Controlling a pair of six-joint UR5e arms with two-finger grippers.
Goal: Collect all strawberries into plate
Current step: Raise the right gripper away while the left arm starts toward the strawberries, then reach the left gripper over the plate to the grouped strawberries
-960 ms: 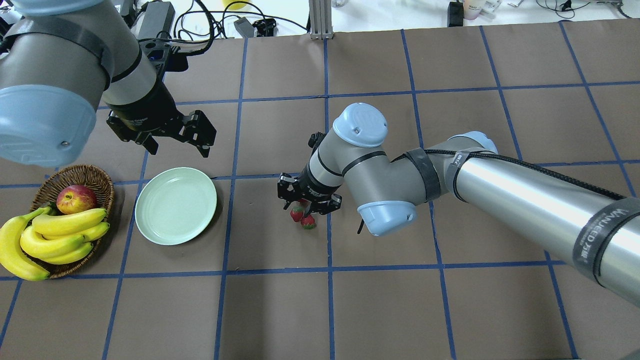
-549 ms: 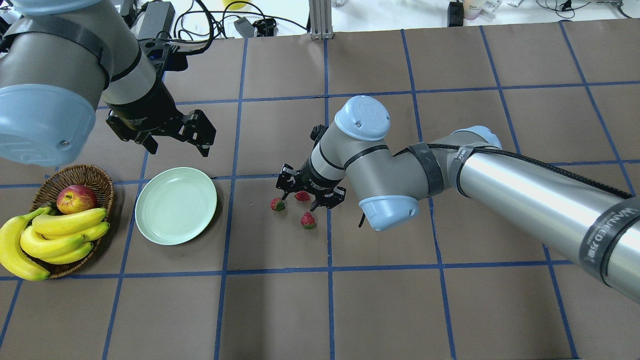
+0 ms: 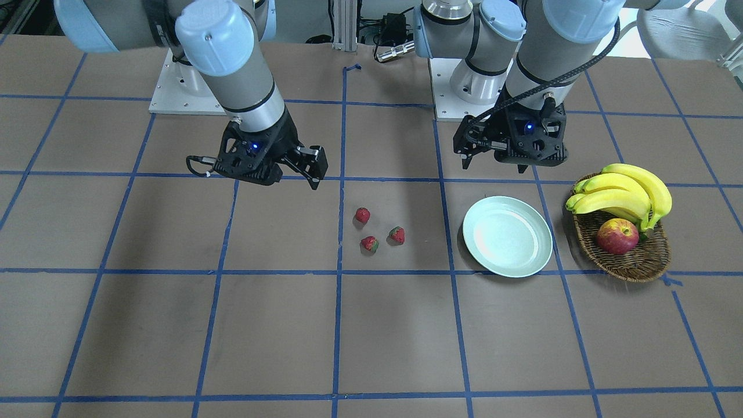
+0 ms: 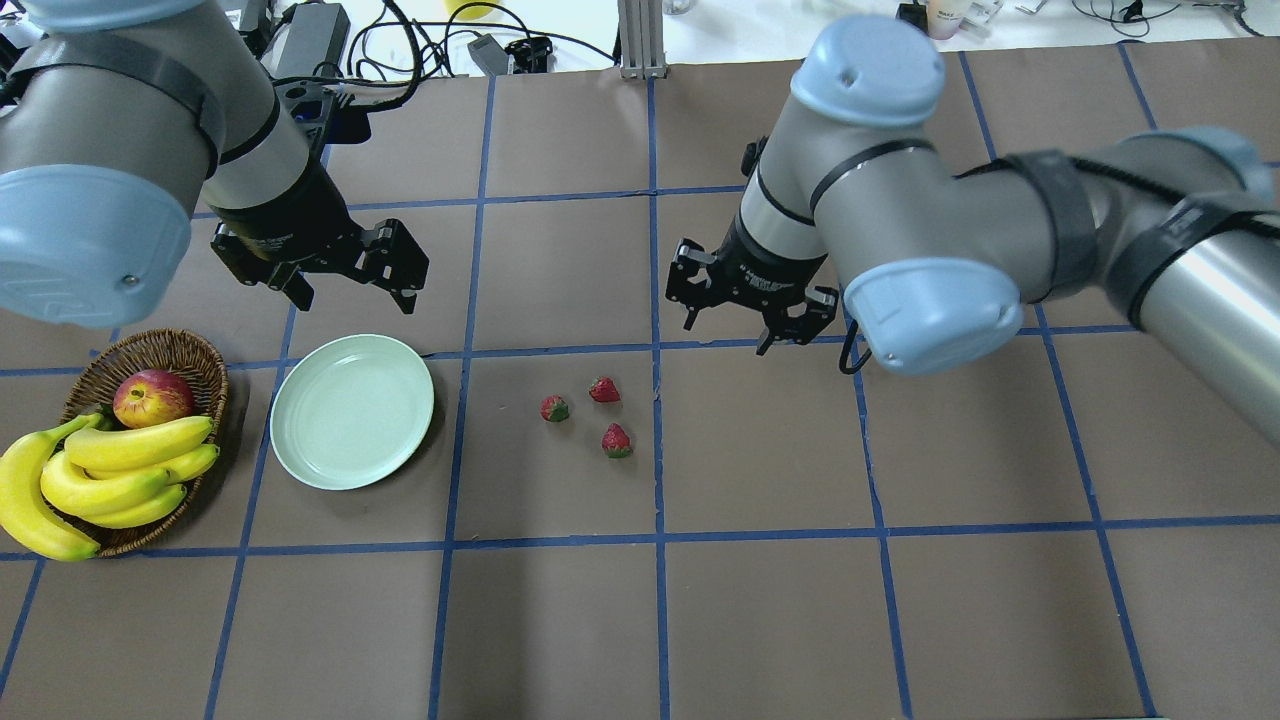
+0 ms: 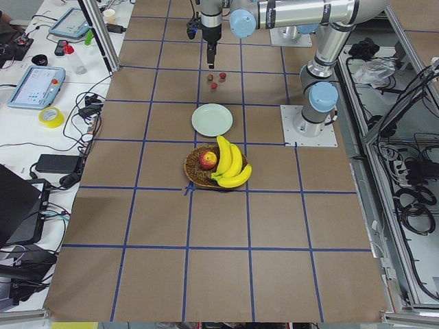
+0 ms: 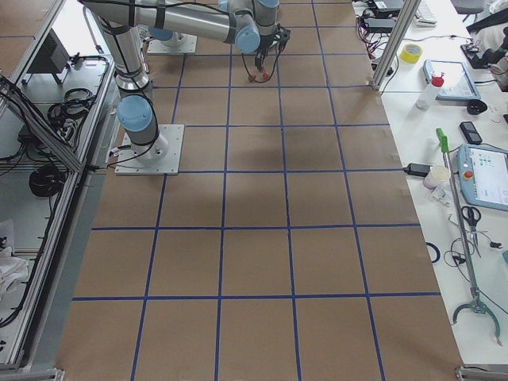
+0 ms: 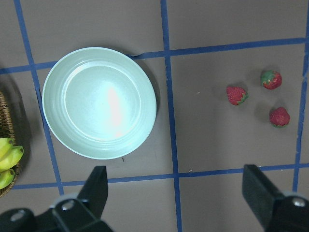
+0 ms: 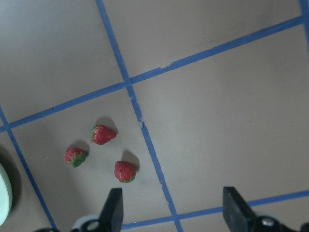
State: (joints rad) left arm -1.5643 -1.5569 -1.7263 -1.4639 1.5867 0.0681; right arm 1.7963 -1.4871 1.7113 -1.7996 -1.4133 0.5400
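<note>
Three small red strawberries lie loose on the brown table: one (image 4: pixel 555 408) showing more green, one (image 4: pixel 604 390) and one (image 4: pixel 616 440). They also show in the front view (image 3: pixel 370 244) and both wrist views (image 7: pixel 237 95) (image 8: pixel 103 134). The pale green plate (image 4: pixel 351 411) sits empty to their left, a short gap away. My right gripper (image 4: pixel 745 330) is open and empty, raised beyond and to the right of the berries. My left gripper (image 4: pixel 352 285) is open and empty, hovering just beyond the plate's far edge.
A brown wicker basket (image 4: pixel 150 350) stands left of the plate, holding bananas (image 4: pixel 110 470) and a red-yellow apple (image 4: pixel 152 397). Cables and power units (image 4: pixel 310 40) lie past the table's far edge. Blue tape lines grid the table.
My right gripper has risen and pulled away to the far right from over the strawberries, empty. All three berries now lie uncovered. The left arm has not moved.
</note>
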